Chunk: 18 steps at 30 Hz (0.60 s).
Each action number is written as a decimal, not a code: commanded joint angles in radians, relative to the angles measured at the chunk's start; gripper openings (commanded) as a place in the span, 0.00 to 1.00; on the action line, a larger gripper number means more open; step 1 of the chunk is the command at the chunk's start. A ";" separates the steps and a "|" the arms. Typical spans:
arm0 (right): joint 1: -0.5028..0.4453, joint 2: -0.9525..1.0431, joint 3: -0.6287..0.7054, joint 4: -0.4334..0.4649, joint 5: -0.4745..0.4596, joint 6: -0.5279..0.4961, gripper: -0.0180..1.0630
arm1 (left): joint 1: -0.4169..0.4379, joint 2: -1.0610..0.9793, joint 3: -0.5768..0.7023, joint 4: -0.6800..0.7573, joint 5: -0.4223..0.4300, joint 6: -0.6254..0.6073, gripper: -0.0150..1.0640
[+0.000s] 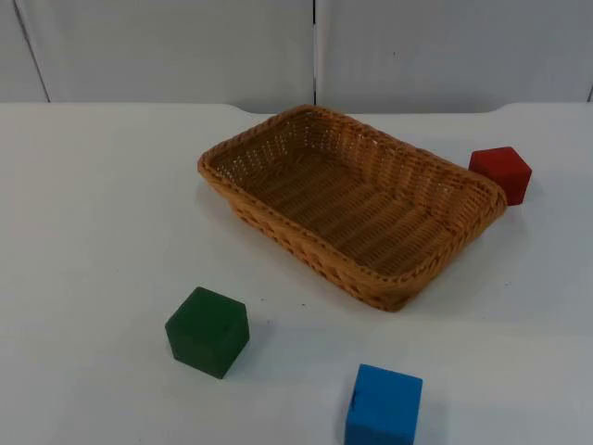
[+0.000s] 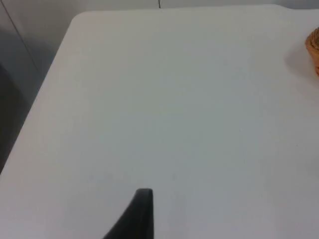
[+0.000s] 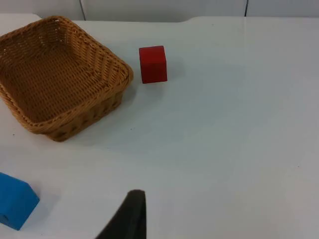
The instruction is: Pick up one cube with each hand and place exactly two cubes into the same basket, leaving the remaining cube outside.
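An empty brown wicker basket (image 1: 287, 236) sits askew in the middle of the table. A red cube (image 1: 501, 173) stands just off its far right corner, a green cube (image 1: 208, 331) in front of it to the left, and a blue cube (image 1: 384, 406) at the front edge. My left gripper (image 2: 143, 198) hovers over bare table left of the basket (image 2: 314, 50), holding nothing that I can see. My right gripper (image 3: 133, 199) hovers over the table to the right of the basket (image 3: 102, 50), with the red cube (image 3: 152, 64) ahead and the blue cube (image 3: 15, 200) off to one side.
The white table top (image 1: 102, 213) ends at a grey partition wall (image 1: 185, 46) behind the basket. Its left edge (image 2: 35, 114) drops off into a dark gap.
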 commanded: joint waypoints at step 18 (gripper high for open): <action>-0.006 0.118 -0.063 -0.004 -0.054 -0.005 0.99 | 0.003 -0.005 0.005 -0.043 -0.012 -0.023 0.99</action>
